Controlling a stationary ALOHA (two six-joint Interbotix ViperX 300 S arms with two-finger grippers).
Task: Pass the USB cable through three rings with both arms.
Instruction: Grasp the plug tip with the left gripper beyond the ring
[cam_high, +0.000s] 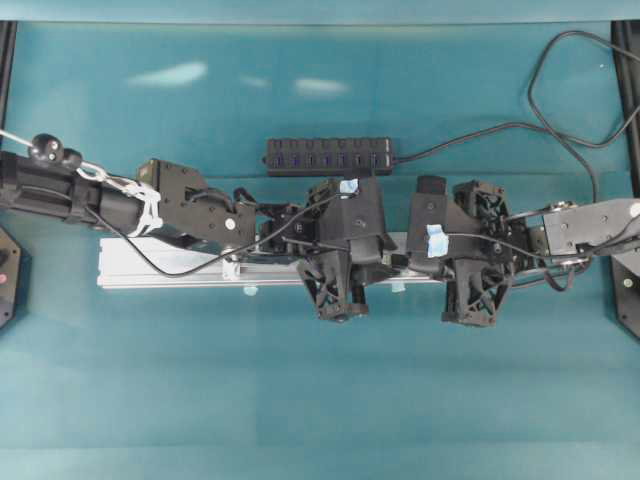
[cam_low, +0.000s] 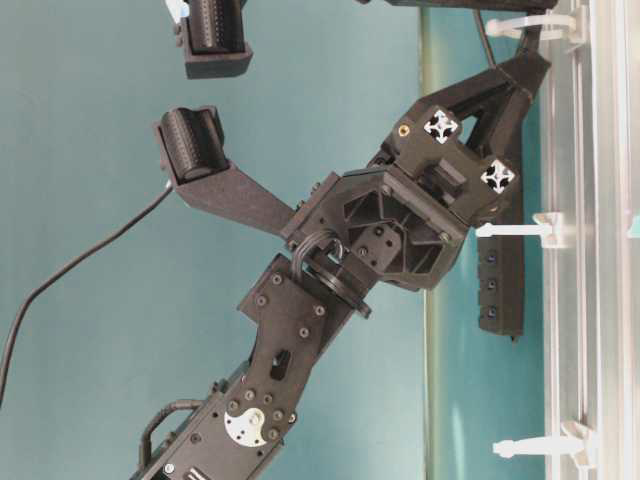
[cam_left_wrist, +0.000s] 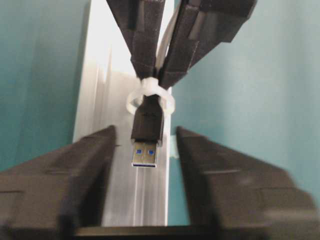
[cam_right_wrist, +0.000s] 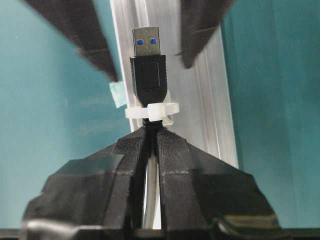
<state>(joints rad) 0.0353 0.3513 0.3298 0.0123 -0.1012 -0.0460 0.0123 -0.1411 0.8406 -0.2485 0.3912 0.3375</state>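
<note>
In the right wrist view my right gripper (cam_right_wrist: 152, 131) is shut on the thin black USB cable just behind a whitish ring (cam_right_wrist: 167, 108) on the silver rail (cam_right_wrist: 210, 100). The cable's plug (cam_right_wrist: 148, 65) pokes through that ring, its metal end bare. From the left wrist view, the plug (cam_left_wrist: 146, 135) hangs between the fingers (cam_left_wrist: 75, 170) of my left gripper (cam_left_wrist: 145, 128), which is open with a gap on each side. In the table-level view the left gripper (cam_low: 530, 68) reaches the top ring (cam_low: 545, 25). Two more rings (cam_low: 545, 230) (cam_low: 560, 445) stand empty along the rail.
A black multi-port hub (cam_high: 328, 157) lies behind the rail (cam_high: 170, 270), and the cable (cam_high: 420, 154) runs from it in a loop at the back right. Small pale-blue tape tabs (cam_right_wrist: 117, 95) sit beside the rail. Both arms crowd the rail's middle.
</note>
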